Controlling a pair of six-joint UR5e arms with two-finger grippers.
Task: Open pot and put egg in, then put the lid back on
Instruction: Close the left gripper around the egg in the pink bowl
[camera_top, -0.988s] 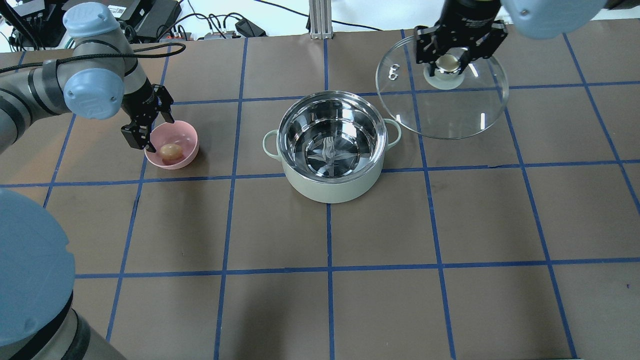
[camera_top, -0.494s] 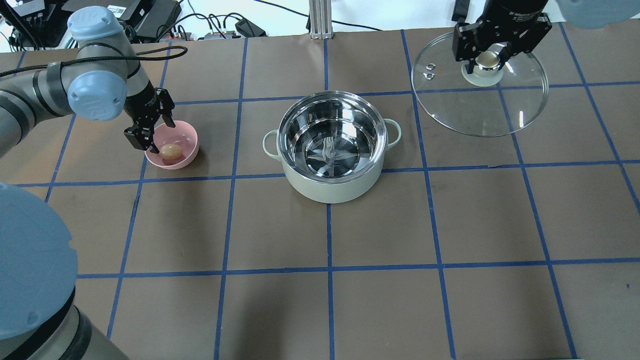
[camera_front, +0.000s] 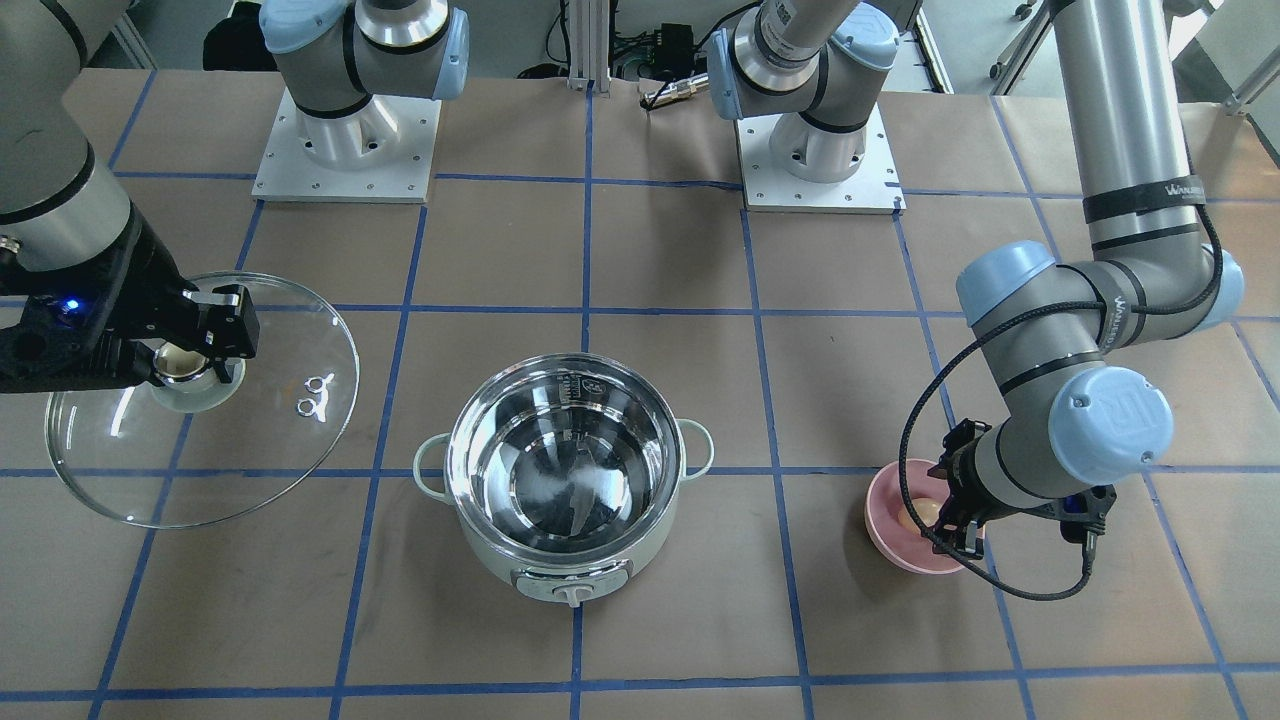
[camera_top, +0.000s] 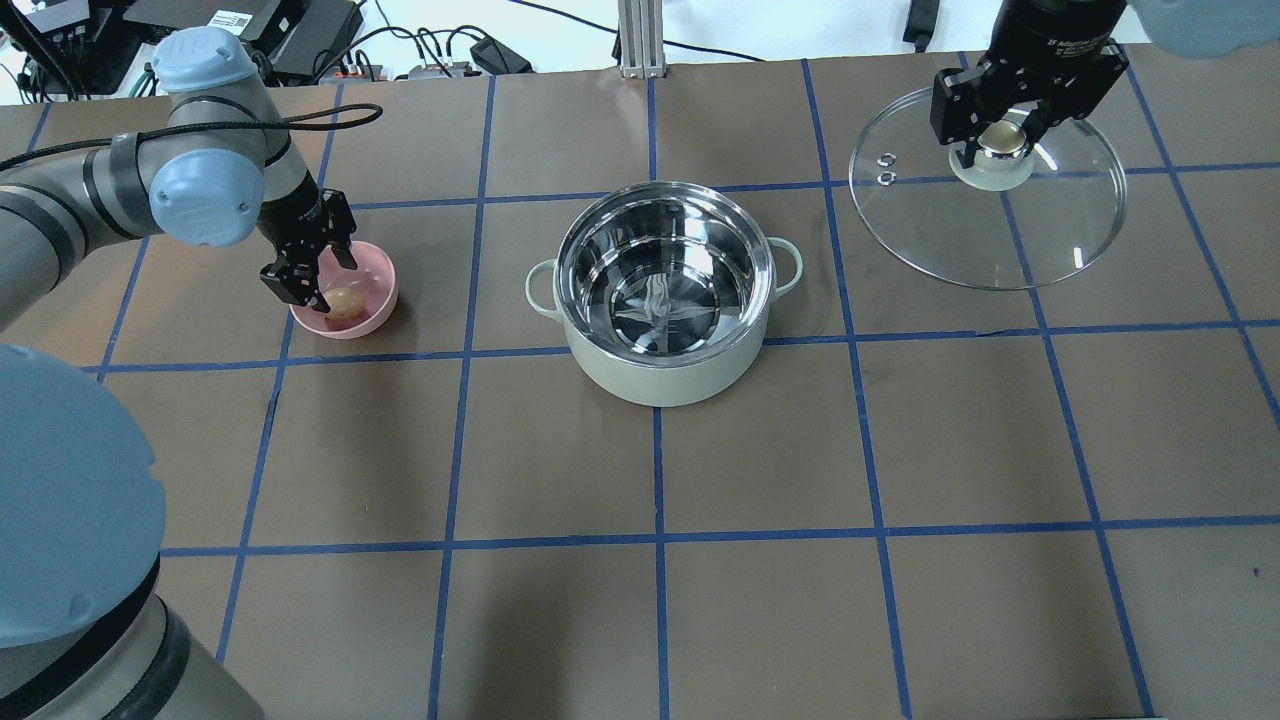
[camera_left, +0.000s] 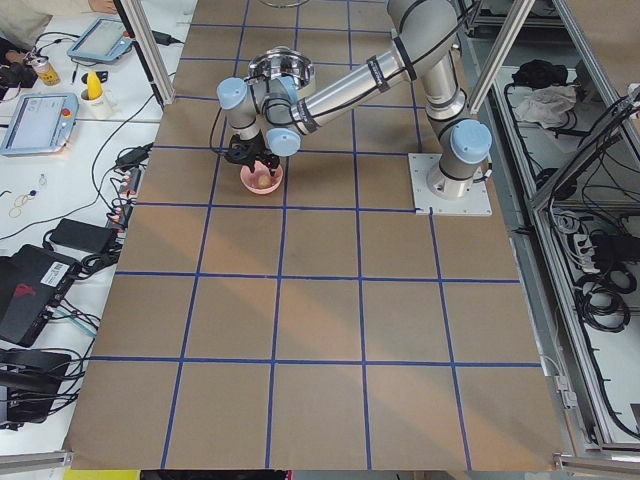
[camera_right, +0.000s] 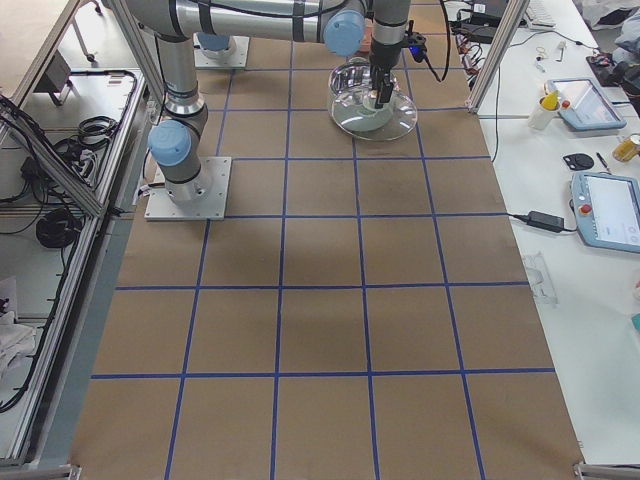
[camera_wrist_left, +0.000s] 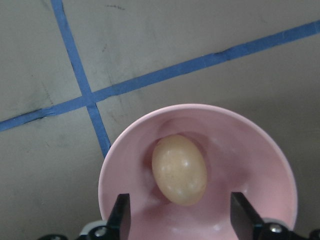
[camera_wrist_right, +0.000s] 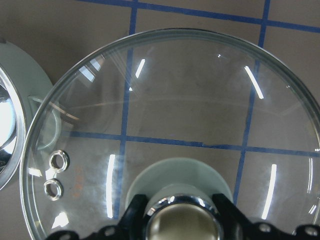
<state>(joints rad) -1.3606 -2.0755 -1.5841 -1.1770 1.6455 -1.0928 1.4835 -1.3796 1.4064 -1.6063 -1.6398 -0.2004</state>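
1. Egg (camera_wrist_left: 179, 170) lies on its side at the bottom of the pink bowl (camera_top: 385, 276), which sits on the table left of the pot (camera_top: 660, 378), well apart from it.
2. Left gripper (camera_wrist_left: 181, 210) is spread wide, one finger on each side of the egg and dipped inside the bowl; neither finger touches the shell, so nothing is grasped yet.
3. Right gripper (camera_wrist_right: 182, 220) is clenched on the cream knob (camera_top: 1003, 140) of the lid (camera_top: 990, 245); the glass disc is off to the pot's right and clear of its mouth; whether its rim rests on the table I cannot tell.
4. Pot stands open at mid-table, its steel interior showing nothing inside; the control knob (camera_front: 572, 596) faces away from the robot.
5. Handling, as a judgement: the egg looks light, rigid, smooth and brittle; its rounded shell could slip or crack under a hard squeeze, and it may roll on the curved bowl floor; the best hold is across the widest middle with gentle closing force, then a low release into the pot.
6. Lid is probably heavier, stiff and breakable; the knob is the only sensible hold.
7. Count: one egg; one pink bowl; one pot with two loop handles; one lid with two small vent rings (camera_top: 885, 168); two grippers.
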